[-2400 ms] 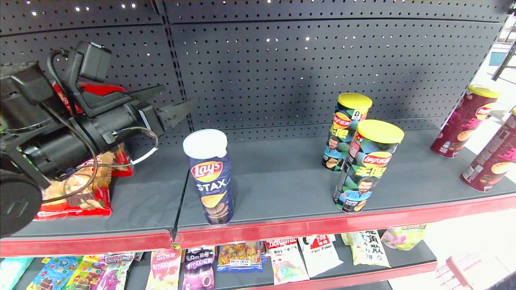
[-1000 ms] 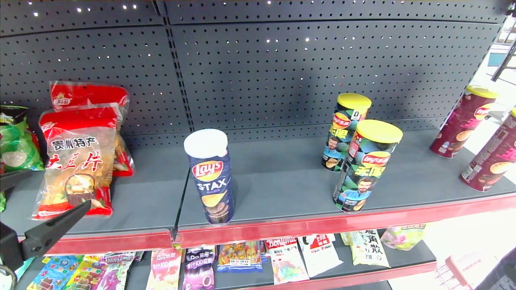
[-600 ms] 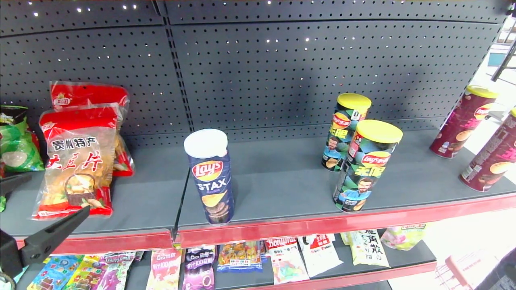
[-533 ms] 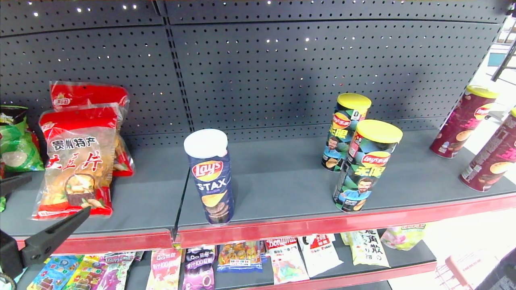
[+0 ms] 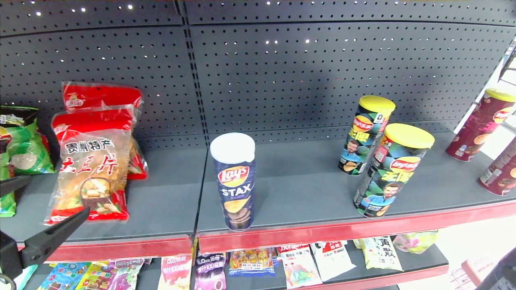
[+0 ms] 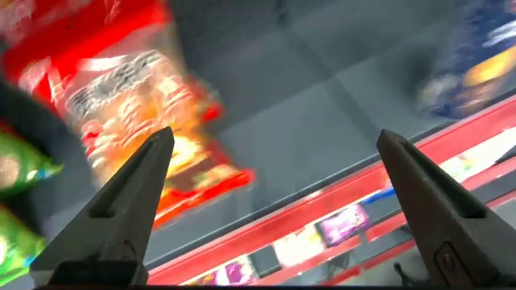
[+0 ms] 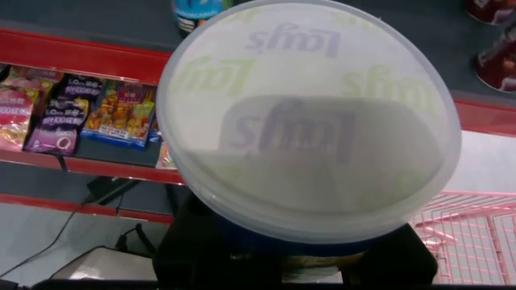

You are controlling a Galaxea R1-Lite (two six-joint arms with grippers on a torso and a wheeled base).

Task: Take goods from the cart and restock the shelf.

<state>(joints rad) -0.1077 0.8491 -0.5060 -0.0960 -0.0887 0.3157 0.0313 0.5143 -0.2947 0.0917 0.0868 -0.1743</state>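
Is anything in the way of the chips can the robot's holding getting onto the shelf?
Nothing visible blocks it. The held chips can is off to the right, and there is a bare stretch of grey shelf between the navy can at the front edge and the yellow-lidded cans. Only those neighbours need steering round.

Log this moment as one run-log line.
left gripper: open, empty, near red snack bag | right gripper: shut on white-lidded can | shelf: blue can upright at front edge | stage: restock pending
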